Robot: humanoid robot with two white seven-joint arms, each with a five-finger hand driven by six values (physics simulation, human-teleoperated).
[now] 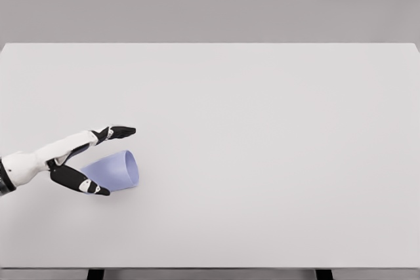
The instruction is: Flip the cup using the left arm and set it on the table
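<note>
While the left hand (79,162) reaches in from the picture's left edge, its fingers (117,132) spread wide — thumb low, the others above — around the narrow end of the cup (117,170), though contact cannot be told. Pale blue, the cup lies on its side on the white table (275,149), near the left front — open mouth facing right.
</note>
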